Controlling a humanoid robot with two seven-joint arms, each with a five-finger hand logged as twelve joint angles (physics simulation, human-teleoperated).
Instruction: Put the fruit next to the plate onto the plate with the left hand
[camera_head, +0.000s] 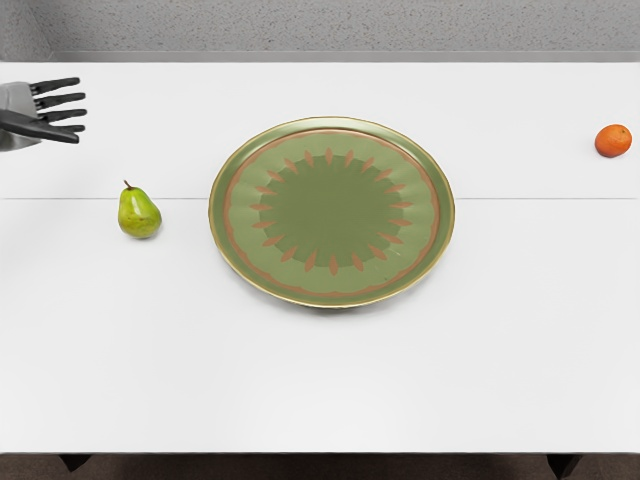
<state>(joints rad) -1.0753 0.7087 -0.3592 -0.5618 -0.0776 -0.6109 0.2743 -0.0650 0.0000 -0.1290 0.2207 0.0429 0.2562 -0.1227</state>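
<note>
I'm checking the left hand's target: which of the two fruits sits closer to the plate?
The green pear, just off the left rim of the plate. The orange lies far away near the right edge of the table.

— Where is the pear (139, 213)?
— Left of the plate (331, 211), near it but apart, with a clear gap between them.
— How does it stand?
— Upright on its broad base. It is yellow-green and glossy, with a short dark stem pointing up and slightly left.
— And the plate?
— Round, lying flat in the middle of the scene. It is green with a thin gold rim, and a ring of reddish petal marks surrounds a darker green centre.
</note>
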